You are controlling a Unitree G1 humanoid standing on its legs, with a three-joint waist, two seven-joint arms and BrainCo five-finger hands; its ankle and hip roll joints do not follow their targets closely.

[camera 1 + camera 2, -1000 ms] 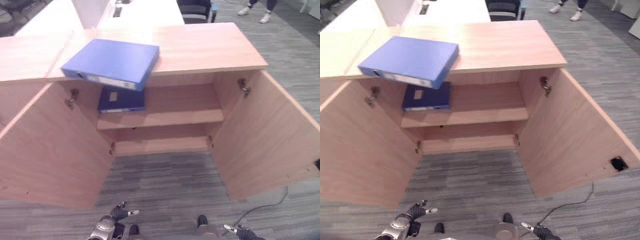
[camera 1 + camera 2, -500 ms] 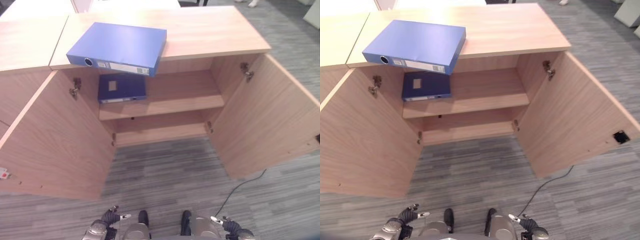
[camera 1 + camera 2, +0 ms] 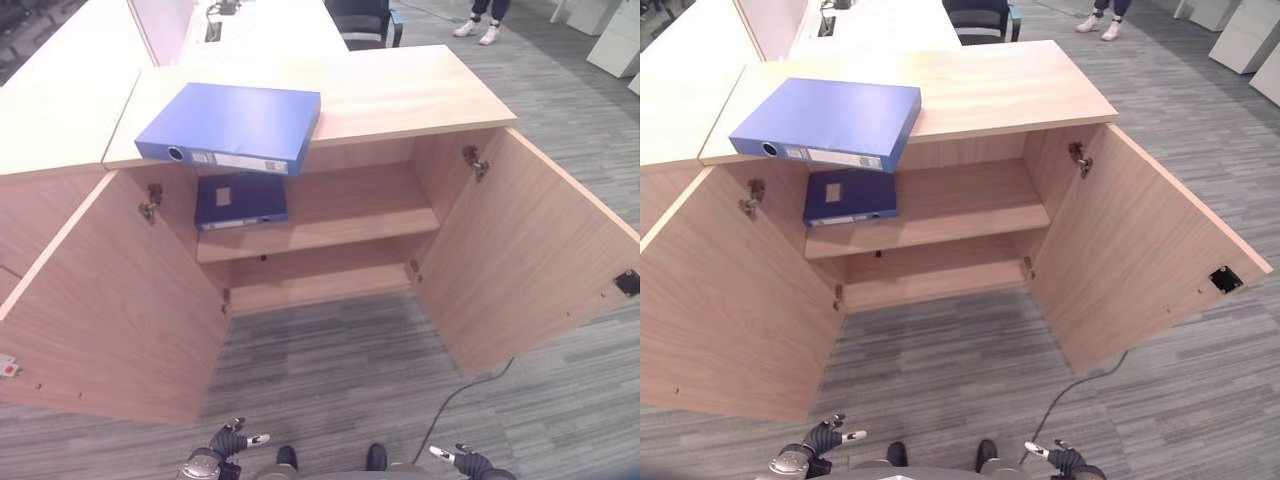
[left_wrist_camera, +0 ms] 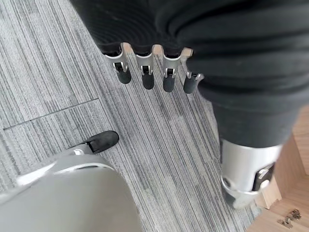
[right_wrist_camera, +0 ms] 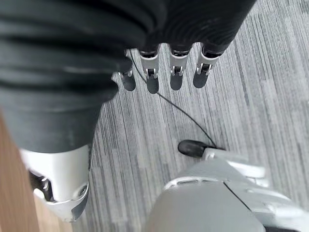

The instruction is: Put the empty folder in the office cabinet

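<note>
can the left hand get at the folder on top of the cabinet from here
Probably not yet: the left hand hangs beside the robot's leg, open, far from the folder on the cabinet. Nothing blocks it, though.

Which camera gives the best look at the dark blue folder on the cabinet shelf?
The right eye view: the dark blue folder lies flat at the left of the upper shelf, its top face showing. The left eye view shows about the same. The wrist views look at carpet.

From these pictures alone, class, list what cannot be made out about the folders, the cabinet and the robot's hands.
- Folder on top: closed, so whether it is empty is hidden.
- Folder on the shelf: its back part is covered by the folder above.
- Cabinet bottom compartment: its depth is hidden by the shelf.
- Left hand and right hand: cut off by the eye view's lower edge.
</note>
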